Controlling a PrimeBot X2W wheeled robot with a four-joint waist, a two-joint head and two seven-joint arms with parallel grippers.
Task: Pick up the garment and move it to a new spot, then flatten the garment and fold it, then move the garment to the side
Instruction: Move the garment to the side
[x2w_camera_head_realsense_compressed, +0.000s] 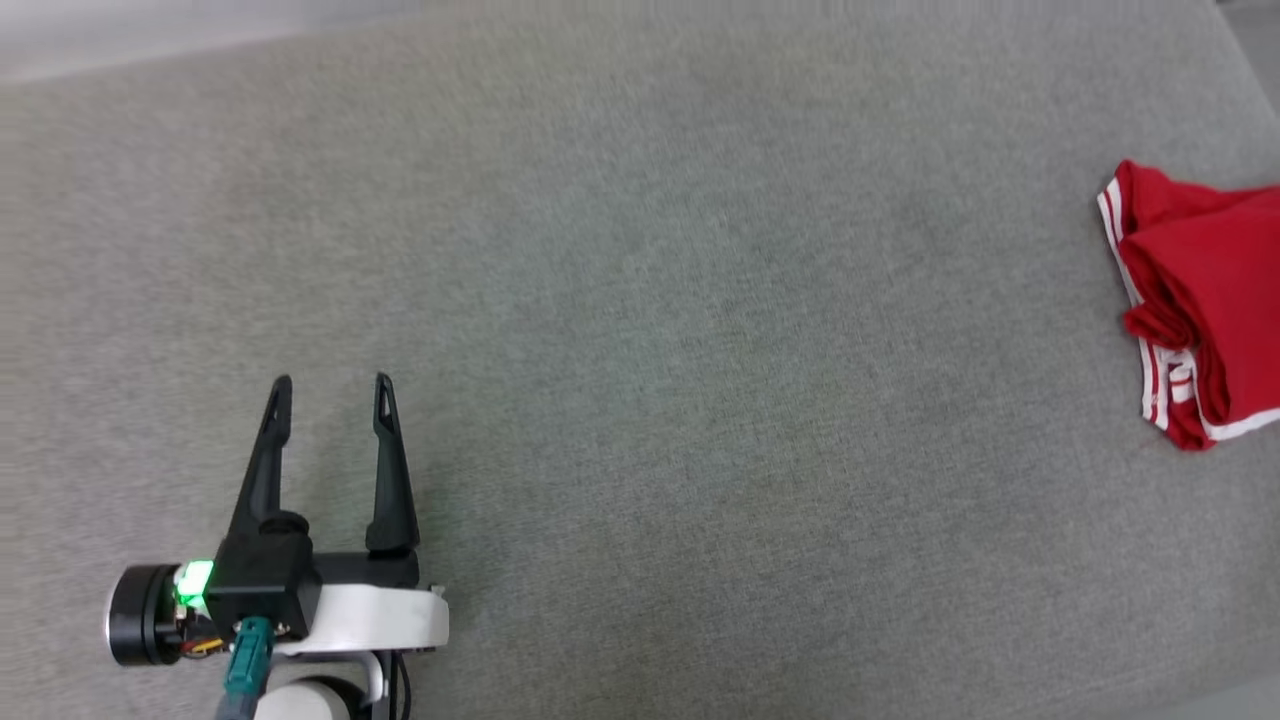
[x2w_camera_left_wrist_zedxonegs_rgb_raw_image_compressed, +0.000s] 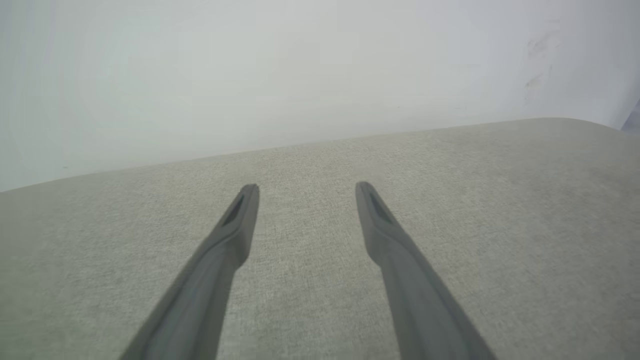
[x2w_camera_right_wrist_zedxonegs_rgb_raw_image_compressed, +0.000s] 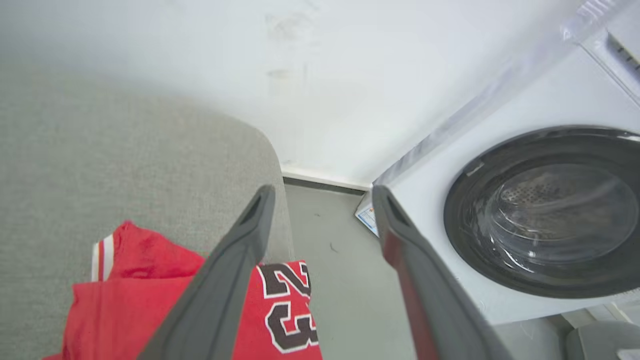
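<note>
Upholstery of grey woven fabric spreads across nearly the whole head view as one broad, flat cushion, and the garment lies on it at the far right, cut by that view's edge. It is a red jersey shirt gathered into a loose folded bundle, with red-and-white striped trim along its left and near sides. In the right wrist view the garment shows black numerals outlined in white on the part closest to the cushion's right edge; whether that part overhangs the edge cannot be told. Right of the cushion stands a white washing machine. Its round dark-rimmed door is closed, and perforated drum metal shows through the glass, though what lies inside cannot be made out. A strip of grey floor runs between the cushion's rounded far-right corner and the machine, ending at a pale wall. Left of the garment the cushion runs on well past the middle to the left side, with its far edge meeting the same pale wall. The right gripper hangs high, well clear of the garment, with its jaws spread wide and nothing between them. The left gripper sits near the cushion's near left, well apart from the garment, jaws likewise wide apart and holding nothing, and the left wrist view shows the left gripper over the grey weave.
</note>
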